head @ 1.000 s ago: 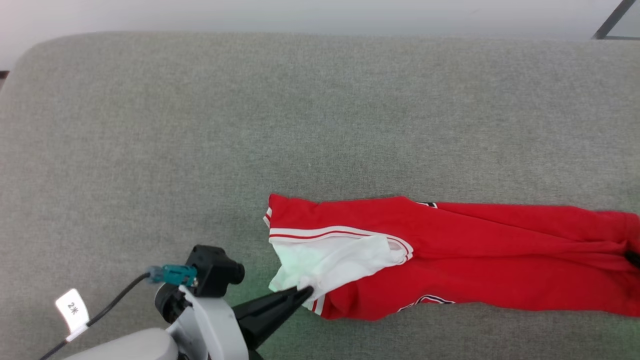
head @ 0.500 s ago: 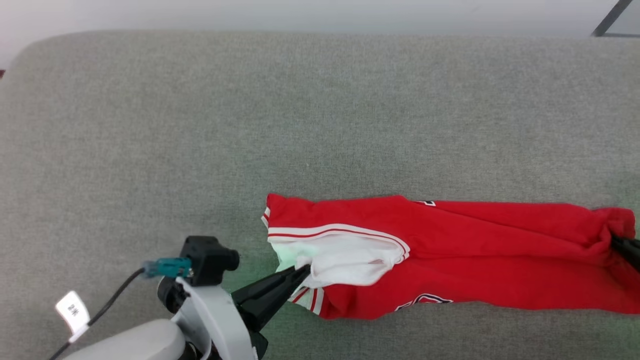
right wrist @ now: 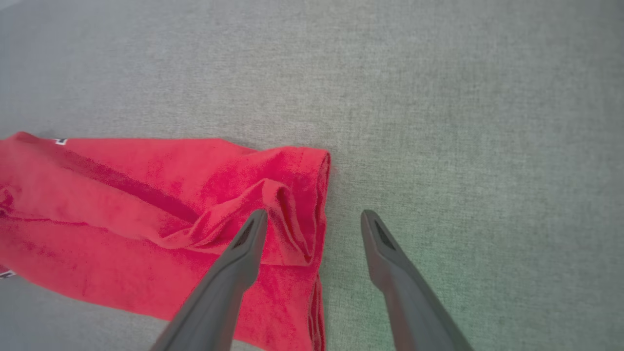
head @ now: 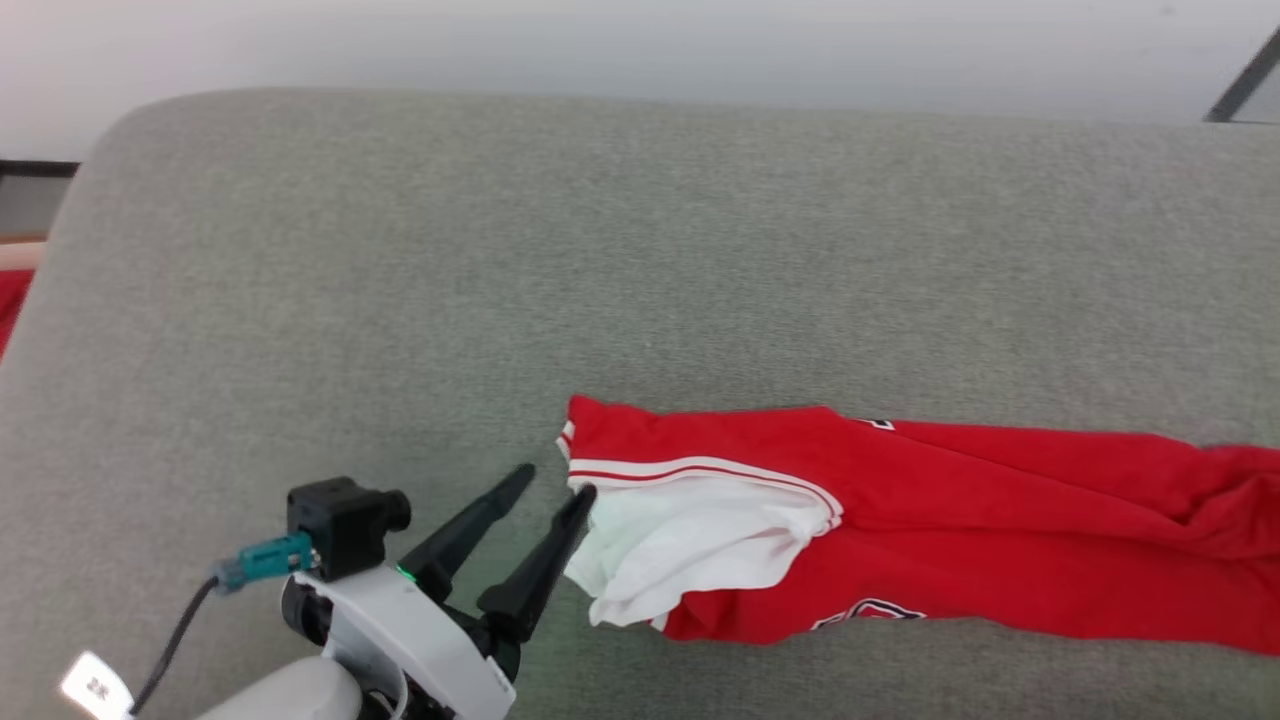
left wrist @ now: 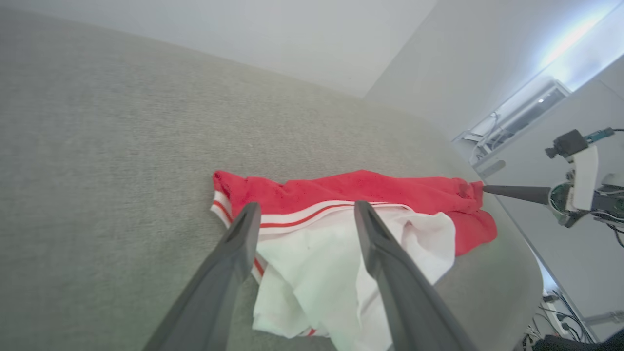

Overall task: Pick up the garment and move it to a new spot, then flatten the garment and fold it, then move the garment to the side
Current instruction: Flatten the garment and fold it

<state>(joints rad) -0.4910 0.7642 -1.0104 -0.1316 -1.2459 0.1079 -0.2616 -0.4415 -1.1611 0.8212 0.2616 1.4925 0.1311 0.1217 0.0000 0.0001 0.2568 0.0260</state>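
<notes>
The garment [head: 950, 520], a red jersey with a white sleeve [head: 700, 540] and red-white stripe trim, lies stretched out long and narrow on the grey padded surface [head: 400, 300]. My left gripper [head: 555, 481] is open at the sleeve end, one fingertip right at the white cloth's edge. In the left wrist view its fingers [left wrist: 234, 253] spread over the sleeve [left wrist: 312, 273] with nothing pinched. My right gripper [right wrist: 314, 214] is open at the opposite end, above the bunched red hem [right wrist: 292, 195]. Part of a black printed number [head: 865, 612] peeks out at the near edge.
The grey surface has a rounded far left corner [head: 130, 120] and much bare room behind and left of the garment. A scrap of red cloth [head: 8, 300] shows past its left edge. A pale wall [head: 640, 40] runs behind.
Both grippers have opened and let go of the garment's ends. The white sleeve has dropped and settled in loose folds. The head camera has shifted, so the whole picture sits lower and further right.
</notes>
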